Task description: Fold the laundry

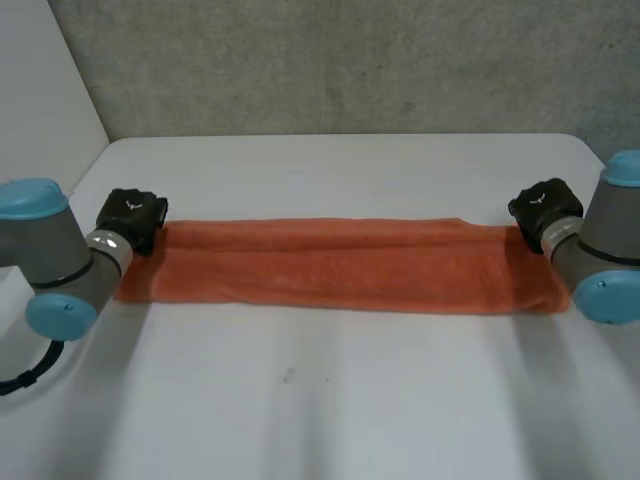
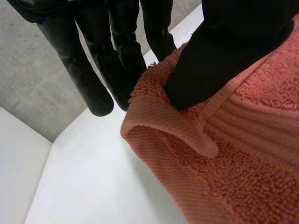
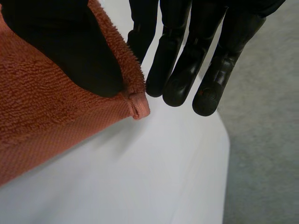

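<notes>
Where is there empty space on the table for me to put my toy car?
The biggest bare patch of table is on the near side of the orange towel, between the two arms. A narrower strip lies between the towel and the table's far edge. It's crowded at the towel's ends, where the left hand and right hand pinch its corners.

You get soft, even light in the head view: the white worktop [image 1: 350, 400] reads bright, and the grey wall [image 1: 350, 60] behind it sits dimmer. In the left wrist view the towel [image 2: 243, 154] throws a faint, soft-edged shadow on the worktop under its lifted hem. In the right wrist view the black fingers [image 3: 180, 88] carry a dull sheen at their tips, and the towel corner casts a pale shadow
</notes>
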Motion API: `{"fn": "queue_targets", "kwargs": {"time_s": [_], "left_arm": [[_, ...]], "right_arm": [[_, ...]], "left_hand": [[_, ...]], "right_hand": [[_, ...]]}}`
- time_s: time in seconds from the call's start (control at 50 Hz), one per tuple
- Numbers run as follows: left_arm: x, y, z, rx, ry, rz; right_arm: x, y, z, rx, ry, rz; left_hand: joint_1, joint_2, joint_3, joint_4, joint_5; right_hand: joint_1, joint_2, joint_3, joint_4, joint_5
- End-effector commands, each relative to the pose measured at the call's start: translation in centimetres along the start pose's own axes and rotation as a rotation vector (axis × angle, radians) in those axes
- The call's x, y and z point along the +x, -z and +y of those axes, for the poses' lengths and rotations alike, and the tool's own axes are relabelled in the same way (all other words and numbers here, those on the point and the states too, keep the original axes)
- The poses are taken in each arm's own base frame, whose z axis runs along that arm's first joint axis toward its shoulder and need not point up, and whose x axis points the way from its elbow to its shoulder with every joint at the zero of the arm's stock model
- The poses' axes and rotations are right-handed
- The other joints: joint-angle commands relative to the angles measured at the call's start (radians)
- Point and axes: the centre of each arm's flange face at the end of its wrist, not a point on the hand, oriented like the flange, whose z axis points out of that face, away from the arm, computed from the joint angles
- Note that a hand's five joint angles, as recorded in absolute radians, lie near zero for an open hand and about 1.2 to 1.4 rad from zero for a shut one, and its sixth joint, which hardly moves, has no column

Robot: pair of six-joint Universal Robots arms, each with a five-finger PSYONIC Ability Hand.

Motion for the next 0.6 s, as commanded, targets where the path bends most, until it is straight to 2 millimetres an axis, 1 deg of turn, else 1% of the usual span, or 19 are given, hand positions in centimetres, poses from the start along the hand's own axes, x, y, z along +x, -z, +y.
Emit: {"fn": "queue_targets", "kwargs": {"time_s": [0.02,0.24,0.26,0.28,0.3,0.32,0.34,0.36,0.38,0.4,0.42,0.44,0.48,0.5,0.52,0.54,0.56,0.58,0.6], "left_arm": [[0.2,-1.6,1.0,0.001,-0.006,-0.018],[0.2,-2.9,1.1,0.079,-0.013,-0.056],[0.5,-2.9,1.0,0.095,-0.016,-0.049],[0.5,-2.9,1.0,0.095,-0.016,-0.049],[0.8,-2.9,0.7,0.110,-0.020,-0.043],[1.3,-2.8,0.4,0.126,-0.028,-0.035],[1.3,-2.8,0.4,0.126,-0.028,-0.035],[1.8,-2.6,0.1,0.144,-0.035,-0.028],[1.8,-2.6,0.1,0.144,-0.035,-0.028],[1.9,-2.5,-0.5,0.168,-0.039,-0.033],[1.5,-2.4,-1.4,0.200,-0.043,-0.048],[1.5,-2.4,-1.4,0.200,-0.043,-0.048],[0.6,-1.9,-3.3,0.260,-0.048,-0.081],[0.5,-1.9,-3.3,0.260,-0.048,-0.081],[0.2,-1.6,-4.1,0.280,-0.049,-0.091],[0.2,-1.6,-4.1,0.280,-0.049,-0.091],[-0.2,-1.2,-4.9,0.295,-0.050,-0.103],[-0.6,-0.6,-5.7,0.307,-0.050,-0.109],[-0.6,-0.6,-5.7,0.307,-0.050,-0.109]], "right_arm": [[0.0,-2.2,0.0,0.059,0.011,0.080],[-0.8,-4.0,0.2,0.097,0.014,0.109],[-0.9,-4.2,0.2,0.098,0.010,0.115],[-0.9,-4.2,0.2,0.098,0.010,0.115],[-0.9,-4.2,0.1,0.097,0.008,0.120],[-1.0,-4.1,-0.2,0.094,0.007,0.128],[-1.0,-4.1,-0.2,0.094,0.007,0.129],[-0.9,-3.9,-0.6,0.091,0.003,0.142],[-0.4,-3.7,-1.0,0.085,-0.006,0.164],[-0.4,-3.7,-1.0,0.085,-0.006,0.165],[0.4,-3.4,-1.7,0.092,-0.025,0.190],[0.4,-3.4,-1.7,0.092,-0.025,0.190],[2.6,-2.1,-3.6,0.131,-0.084,0.230],[2.6,-2.1,-3.6,0.131,-0.084,0.230],[3.6,-1.3,-4.4,0.151,-0.124,0.244],[4.8,-0.5,-5.2,0.173,-0.168,0.259],[4.8,-0.5,-5.2,0.173,-0.168,0.259],[5.6,0.4,-5.9,0.193,-0.205,0.267],[5.6,0.4,-5.9,0.193,-0.205,0.267]], "left_hand": [[0.225,0.179,0.182,0.179,0.197],[0.225,0.179,0.182,0.179,0.197],[-0.135,-0.181,-0.178,-0.181,-0.163],[-0.138,-0.185,-0.181,-0.185,-0.167],[-0.810,-0.856,-0.853,-0.856,-0.838],[-0.974,-1.020,-1.016,-1.020,-1.002],[-0.975,-1.021,-1.018,-1.021,-1.004],[-0.997,-1.043,-1.039,-1.043,-1.025],[-0.997,-1.043,-1.039,-1.043,-1.025],[-0.997,-1.043,-1.039,-1.043,-1.025],[-0.997,-1.043,-1.039,-1.043,-1.025],[-0.997,-1.043,-1.039,-1.043,-1.025],[-0.997,-1.043,-1.039,-1.043,-1.025],[-0.997,-1.043,-1.039,-1.043,-1.025],[-0.997,-1.043,-1.039,-1.043,-1.025],[-0.997,-1.043,-1.039,-1.043,-1.025],[-0.997,-1.043,-1.039,-1.043,-1.025],[-0.997,-1.043,-1.039,-1.043,-1.025],[-0.997,-1.043,-1.039,-1.043,-1.025]], "right_hand": [[0.417,0.202,0.208,0.202,0.223],[0.417,0.202,0.208,0.202,0.223],[0.417,0.202,0.208,0.202,0.223],[0.417,0.202,0.208,0.202,0.223],[-0.268,-0.483,-0.477,-0.483,-0.462],[-0.804,-1.020,-1.013,-1.020,-0.999],[-0.804,-1.020,-1.013,-1.020,-0.999],[-0.804,-1.020,-1.013,-1.020,-0.999],[-0.804,-1.020,-1.013,-1.020,-0.999],[-0.804,-1.020,-1.013,-1.020,-0.999],[-0.804,-1.020,-1.013,-1.020,-0.999],[-0.804,-1.020,-1.013,-1.020,-0.999],[-0.804,-1.020,-1.013,-1.020,-0.999],[-0.804,-1.020,-1.013,-1.020,-0.999],[-0.804,-1.020,-1.013,-1.020,-0.999],[-0.804,-1.020,-1.013,-1.020,-0.999],[-0.804,-1.020,-1.013,-1.020,-0.999],[-0.804,-1.020,-1.013,-1.020,-0.999],[-0.804,-1.020,-1.013,-1.020,-0.999]]}}
